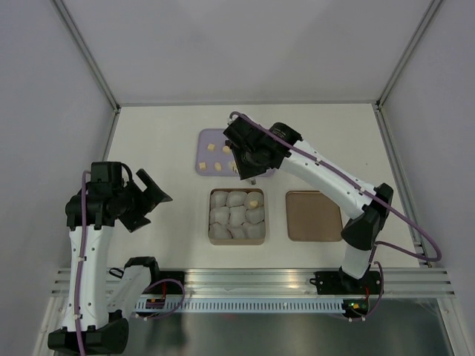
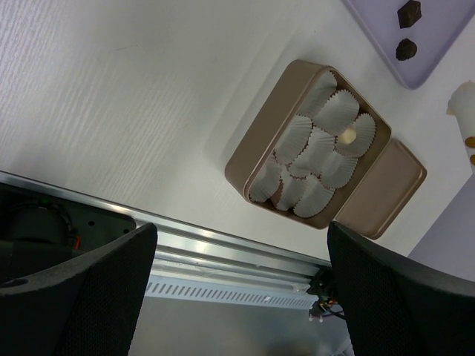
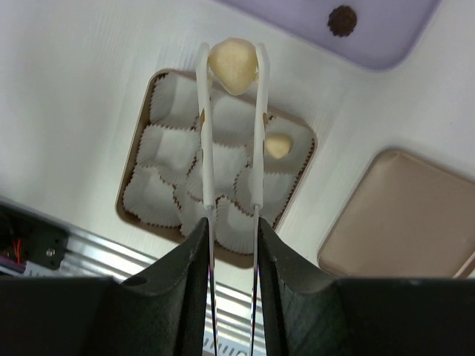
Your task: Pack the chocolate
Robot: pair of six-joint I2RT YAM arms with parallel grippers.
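Observation:
My right gripper (image 3: 231,230) is shut on white tongs (image 3: 259,133), whose tips pinch a pale round chocolate (image 3: 233,65). It hangs over the far edge of the tan box (image 3: 141,148), near the purple tray (image 3: 386,37). One pale chocolate (image 3: 277,146) sits in a paper cup in the box (image 1: 210,215). Several pale pieces (image 1: 211,147) lie on the tray (image 1: 204,152), and dark ones (image 2: 405,50) show on it too. My right gripper (image 1: 249,167) hovers between tray and box. My left gripper (image 1: 152,196) stands open and empty, left of the box (image 2: 252,148).
The flat brown lid (image 1: 314,215) lies right of the box. White crinkled paper cups (image 2: 312,148) fill the box. A metal rail (image 1: 252,282) runs along the near table edge. Grey walls enclose the table on three sides.

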